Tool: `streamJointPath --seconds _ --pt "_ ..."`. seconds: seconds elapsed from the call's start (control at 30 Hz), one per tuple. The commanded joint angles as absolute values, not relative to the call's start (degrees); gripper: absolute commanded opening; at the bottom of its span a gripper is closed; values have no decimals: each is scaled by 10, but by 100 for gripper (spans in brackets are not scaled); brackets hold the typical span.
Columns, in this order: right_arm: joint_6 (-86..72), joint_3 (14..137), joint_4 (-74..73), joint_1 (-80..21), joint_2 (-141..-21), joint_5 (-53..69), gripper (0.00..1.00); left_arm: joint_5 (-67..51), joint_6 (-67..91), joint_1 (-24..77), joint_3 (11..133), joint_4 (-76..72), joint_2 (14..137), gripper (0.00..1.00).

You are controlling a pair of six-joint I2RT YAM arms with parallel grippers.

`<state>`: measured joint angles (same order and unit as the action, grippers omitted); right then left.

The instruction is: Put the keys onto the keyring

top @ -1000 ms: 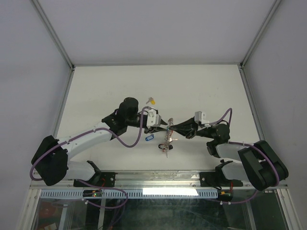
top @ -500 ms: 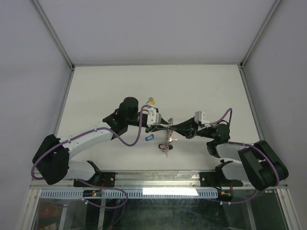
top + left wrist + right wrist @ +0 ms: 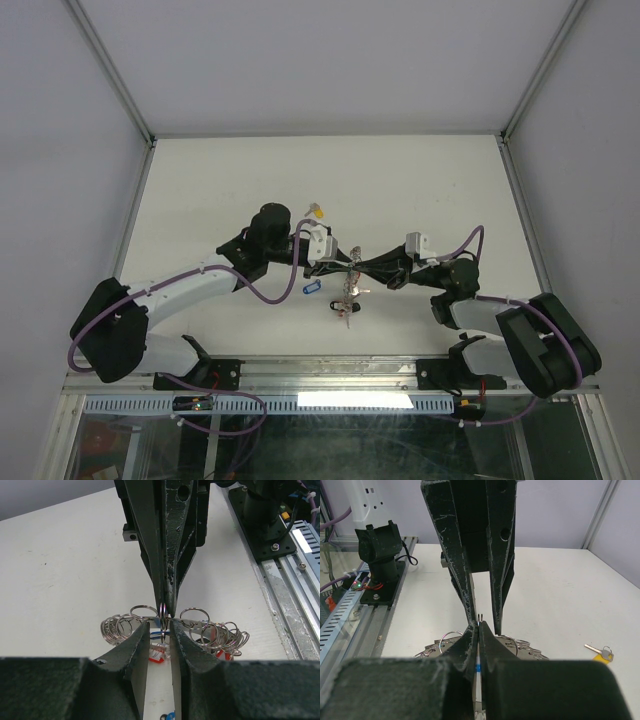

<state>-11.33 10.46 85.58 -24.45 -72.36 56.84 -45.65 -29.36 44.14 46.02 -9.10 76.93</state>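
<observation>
The keyring, a silver ring fringed with small rings and red and blue tags, sits between both grippers. My right gripper is shut on a thin ring edge of the keyring; it also shows from the front in the left wrist view. My left gripper is open, its fingers straddling that same ring edge without touching it. The blue-tagged key lies on the table just left of the keyring. The yellow-tagged key lies behind the left arm and shows in the right wrist view.
The white table is bounded by side walls and a metal rail at the near edge. The right arm's base and the left arm's base stand on that rail.
My left gripper has edged slightly right, closer around the ring edge. The right gripper, the keyring and both loose keys have stayed put.
</observation>
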Motion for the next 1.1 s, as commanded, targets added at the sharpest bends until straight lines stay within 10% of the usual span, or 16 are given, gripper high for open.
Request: streamJointPath --seconds 0.0,0.5,1.07 --pt "-114 124 940 -242 -709 556 0 -484 -293 438 462 -113 770 21" --pt "-115 121 940 -242 -707 557 0 -489 -282 438 462 -127 779 21" --pt "-115 116 925 -241 -698 552 0 -433 -280 438 466 -114 763 0"
